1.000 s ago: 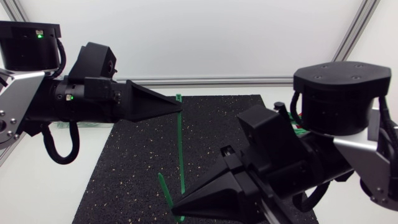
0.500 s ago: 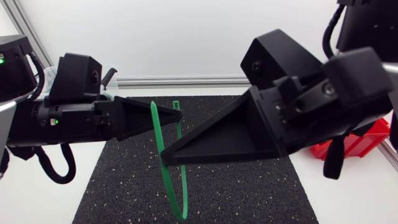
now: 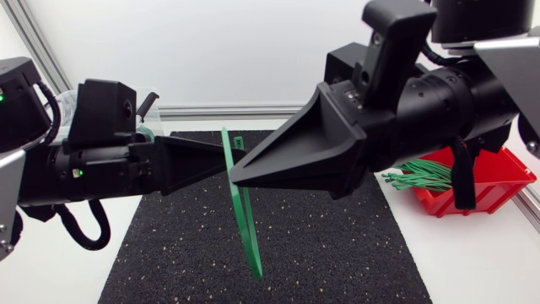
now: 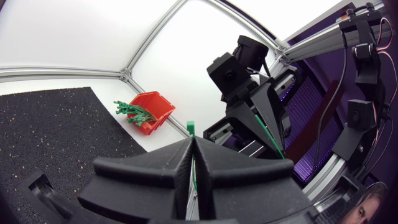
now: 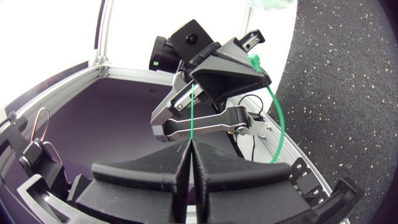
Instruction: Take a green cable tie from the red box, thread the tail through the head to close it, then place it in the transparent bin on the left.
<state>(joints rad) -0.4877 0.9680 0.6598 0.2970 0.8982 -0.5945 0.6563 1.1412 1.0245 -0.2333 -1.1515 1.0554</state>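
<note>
Both end effectors grip the cable tie — clear bin mostly hidden.

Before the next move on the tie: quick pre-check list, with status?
1. Left claw shut on the cable tie, near its head: ok.
2. Right claw shut on the tie's other strand: ok.
3. Tail through the head: cannot tell, the claw tips hide where they meet.
4. Loop hangs free below both claws: ok.
5. Way to the clear bin: cannot tell, the left arm hides most of it.
</note>
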